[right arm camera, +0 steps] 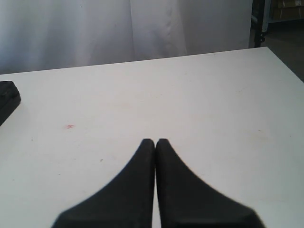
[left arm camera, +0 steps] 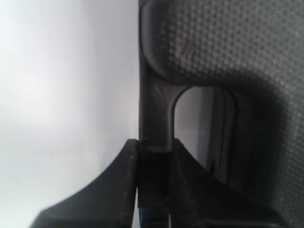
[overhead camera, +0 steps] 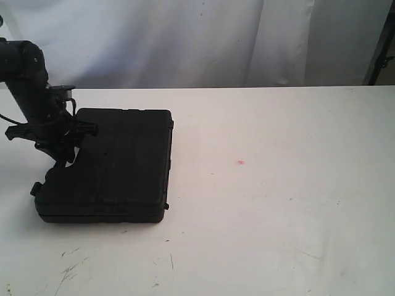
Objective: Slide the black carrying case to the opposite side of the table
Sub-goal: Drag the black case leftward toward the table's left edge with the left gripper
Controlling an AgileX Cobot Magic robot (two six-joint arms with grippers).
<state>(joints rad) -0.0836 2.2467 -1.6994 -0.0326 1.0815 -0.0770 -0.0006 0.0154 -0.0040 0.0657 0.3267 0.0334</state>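
Note:
The black carrying case lies flat on the white table, at its left side. My left gripper sits at the case's left edge, shut on the case's handle. The wrist view shows the handle bar pinched between both fingers, with the case's textured lid beside it. A corner of the case shows in the right wrist view. My right gripper hangs over bare table, shut and holding nothing; it is out of the exterior view.
A small red speck marks the table right of the case. Dark scratches lie near the front left. A white curtain hangs behind the table, and a dark stand is at the far right.

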